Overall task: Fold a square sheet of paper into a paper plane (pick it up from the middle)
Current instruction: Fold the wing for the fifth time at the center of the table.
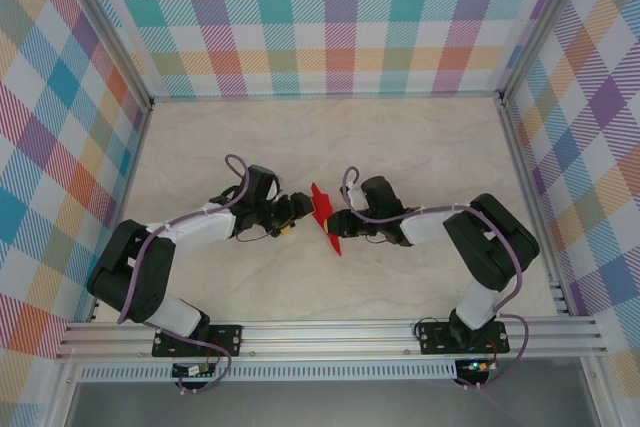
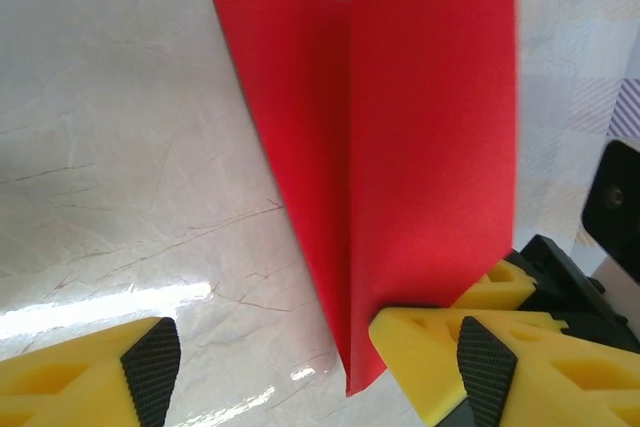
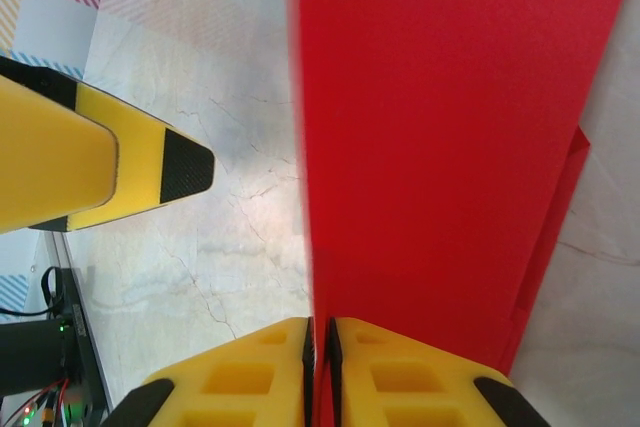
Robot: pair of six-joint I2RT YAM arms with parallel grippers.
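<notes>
Status: my right gripper [image 3: 320, 335] is clamped on the red paper [image 3: 440, 127]. Both yellow fingers are pressed flat together, with the sheet's edge pinched in the seam between them. The paper stands on edge out of that grip and runs away from the wrist cam as a long flat red panel. A second layer peeks out along its right side with a stepped edge, so it's folded, more than one ply.

My left gripper [image 2: 312, 357] is apart, jaws wide, nothing pinched. One black-padded finger [image 2: 152, 359] sits low-left over the bare marble-look table [image 1: 420, 147], well clear of the paper. The other finger is low-right at the paper's lower edge, just beside the right gripper's yellow tips. Can't tell if its pad actually touches the sheet.

From the left wrist cam the paper reads as a narrow wedge. A crease runs lengthwise, the pointed tip is down near my fingers, and there's a small V notch at the far end. Only red faces show. Can't tell whether the tip rests on the table.

Top cam: both arms reach inward and meet mid-table, grippers nose to nose. The paper sits between them as a slim red sliver, point toward the near edge. Checked walls [image 1: 320, 17] surround the table.
</notes>
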